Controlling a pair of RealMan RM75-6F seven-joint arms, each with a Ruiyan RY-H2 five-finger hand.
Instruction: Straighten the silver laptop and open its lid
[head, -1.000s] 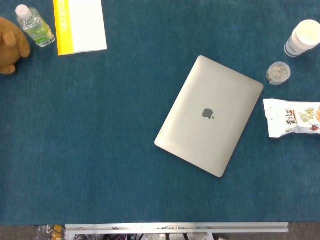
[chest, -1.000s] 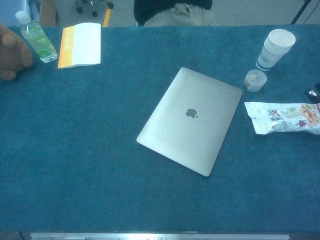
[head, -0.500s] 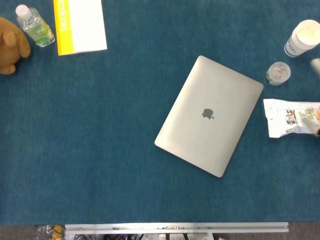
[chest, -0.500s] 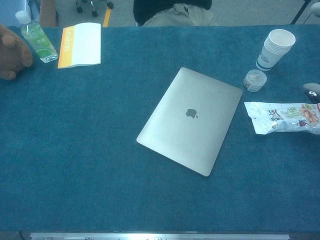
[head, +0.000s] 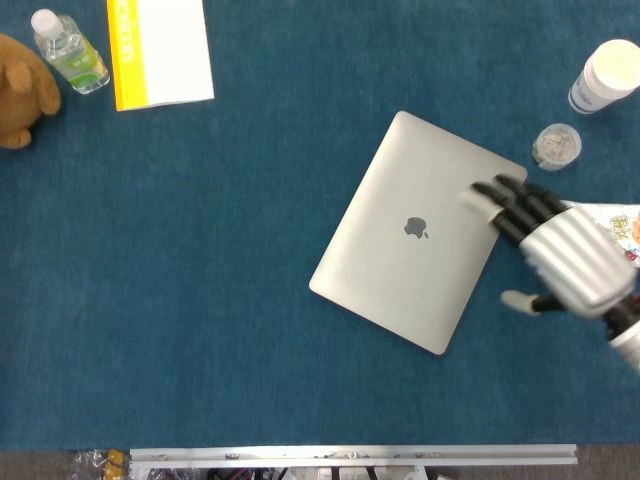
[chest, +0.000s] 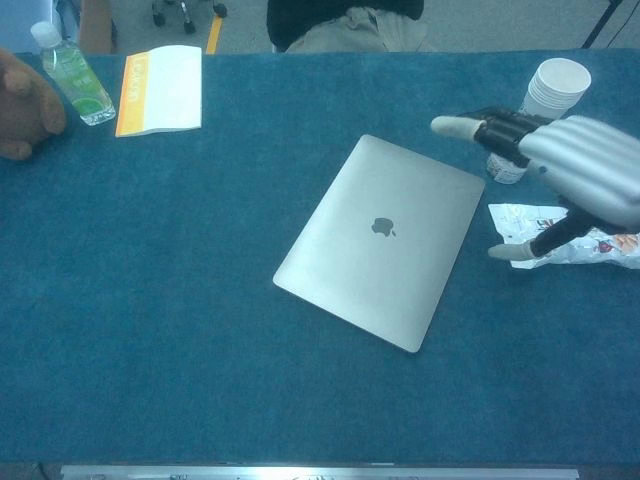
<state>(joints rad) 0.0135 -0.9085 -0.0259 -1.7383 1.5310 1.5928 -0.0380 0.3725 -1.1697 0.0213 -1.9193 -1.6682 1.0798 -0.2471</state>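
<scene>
The silver laptop (head: 400, 240) lies closed on the blue table, skewed, with its logo facing up; the chest view shows the laptop (chest: 370, 240) in the middle of the table. My right hand (head: 560, 250) hovers at the laptop's right edge, fingers apart and stretched toward the lid, holding nothing. From the chest camera the right hand (chest: 575, 170) looks raised above the table, to the right of the lid. Its fingertips do not touch the lid. My left hand appears in neither view.
A stack of paper cups (head: 605, 75) and a small round jar (head: 556, 146) stand at the far right. A snack bag (chest: 600, 240) lies under the right hand. A yellow-edged booklet (head: 160, 50), a bottle (head: 70, 52) and a plush toy (head: 22, 90) sit far left.
My right hand has come in from the right edge and now hangs by the laptop's right side. The laptop has not moved.
</scene>
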